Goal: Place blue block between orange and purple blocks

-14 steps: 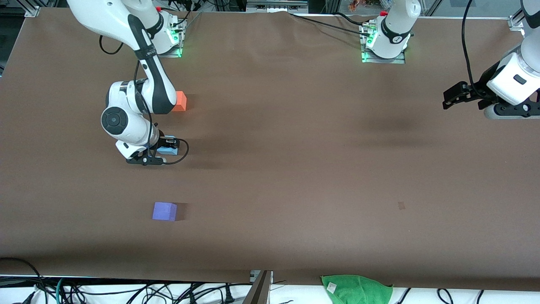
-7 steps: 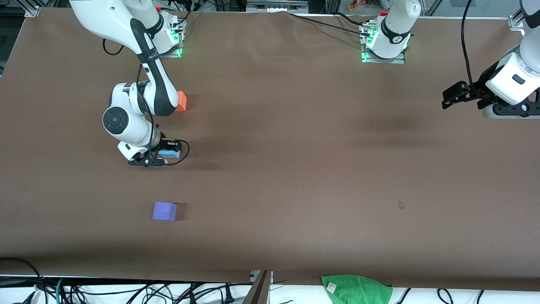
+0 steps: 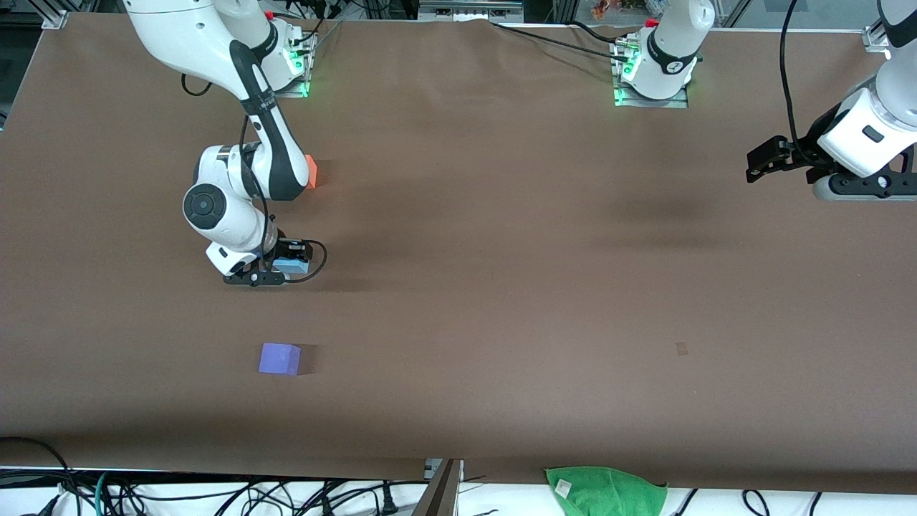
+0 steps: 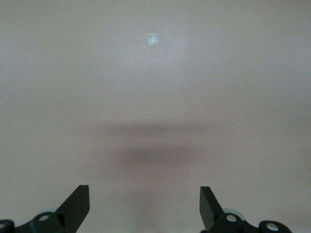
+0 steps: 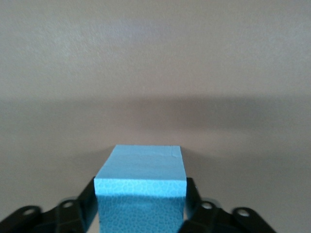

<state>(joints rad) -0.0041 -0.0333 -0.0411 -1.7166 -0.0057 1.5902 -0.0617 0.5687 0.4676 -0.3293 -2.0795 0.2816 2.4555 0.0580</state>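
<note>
Blue block (image 3: 291, 266) sits between the opening fingers of the right gripper (image 3: 286, 259), low over the table (image 3: 501, 251), roughly in the stretch between the other two cubes. Right wrist view shows the same block (image 5: 141, 187) in the gap between the two black fingers (image 5: 80, 206), both opening away from its sides. Whether it touches the table cannot be told.

Orange block (image 3: 311, 172) lies farther from the front camera than the blue one, mostly hidden by the right arm's forearm. Purple block (image 3: 279, 358) lies nearer to the front camera, well apart from the gripper, flat on the table.

Left gripper (image 3: 763, 161) waits in the air over the left arm's end of the table; its fingers (image 4: 77, 204) are spread wide, holding nothing. Green cloth (image 3: 605, 491) lies off the table's front edge.
</note>
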